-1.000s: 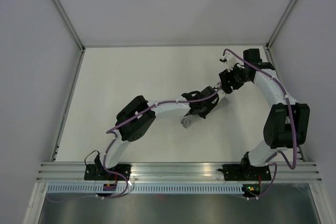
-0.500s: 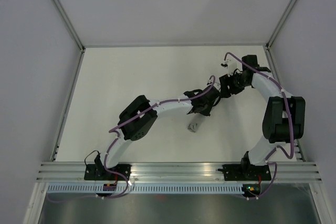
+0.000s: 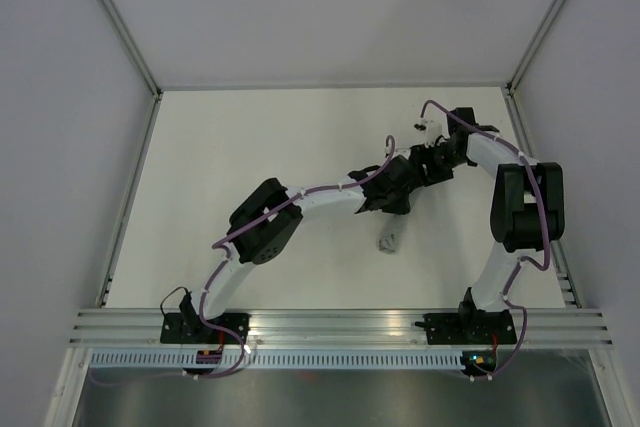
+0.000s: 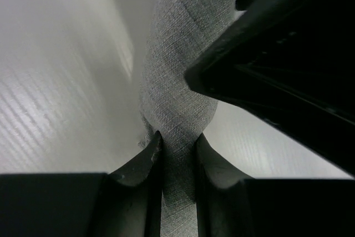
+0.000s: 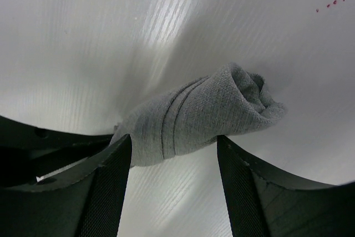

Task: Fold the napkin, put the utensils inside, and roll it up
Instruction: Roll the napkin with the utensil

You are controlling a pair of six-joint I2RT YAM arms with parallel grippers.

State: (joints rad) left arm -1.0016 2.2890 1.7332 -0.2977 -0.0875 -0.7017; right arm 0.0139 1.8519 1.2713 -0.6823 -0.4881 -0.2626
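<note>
While the napkin [image 4: 177, 81] is wound into a tight grey roll, it is clenched between the left fingers [image 4: 145, 162], which are pressed against both sides of the cloth. One end of the roll is seen below the left arm [image 3: 320, 199], over the table [image 3: 250, 147] and near its middle. The right fingers [image 5: 111, 184] are spread wide, with the roll lying across the gap between them; whether the cloth is touched by them cannot be told. Compared with a second ago, the visible end of the roll is carried farther right, and the right arm [image 3: 525, 207] is drawn in closer to the left one.
</note>
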